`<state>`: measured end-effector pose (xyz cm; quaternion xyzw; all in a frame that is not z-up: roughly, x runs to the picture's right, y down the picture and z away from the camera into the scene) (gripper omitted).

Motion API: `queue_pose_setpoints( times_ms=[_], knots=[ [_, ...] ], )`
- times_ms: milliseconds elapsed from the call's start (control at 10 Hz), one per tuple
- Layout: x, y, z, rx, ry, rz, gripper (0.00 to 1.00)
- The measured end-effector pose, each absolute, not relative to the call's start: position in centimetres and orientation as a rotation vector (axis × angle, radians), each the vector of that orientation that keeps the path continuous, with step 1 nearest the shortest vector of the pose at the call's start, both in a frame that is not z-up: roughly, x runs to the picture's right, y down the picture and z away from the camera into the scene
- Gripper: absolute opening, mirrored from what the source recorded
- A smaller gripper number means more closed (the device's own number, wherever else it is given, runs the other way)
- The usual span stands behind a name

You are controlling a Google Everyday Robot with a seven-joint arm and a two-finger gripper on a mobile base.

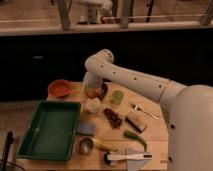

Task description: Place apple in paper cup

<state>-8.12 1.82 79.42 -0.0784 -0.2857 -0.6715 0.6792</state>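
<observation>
The white jointed robot arm point(135, 82) reaches over the pale wooden bench point(157, 132). A deep green rectangular plastic tray point(50, 130) lies at the bench's left, with a round orange-red bowl point(60, 88) behind it. The hand point(94, 90) hangs over the short white paper cup point(92, 106). The small orange-red apple point(92, 93) is at the hand's tip, just above the cup's mouth. I cannot tell whether the hand grips it.
</observation>
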Motion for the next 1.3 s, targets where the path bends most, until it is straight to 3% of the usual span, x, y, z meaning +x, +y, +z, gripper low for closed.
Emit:
queue_pose_setpoints(
  times_ms=[800,900,1300],
  knots=[
    [-8.23,2.37,79.22,-0.211,-0.656,-1.512,0.02],
    [-8.16,2.4,79.22,-0.215,-0.661,-1.512,0.07],
    [-8.24,2.96,79.14,-0.26,-0.716,-1.53,0.5]
  ],
)
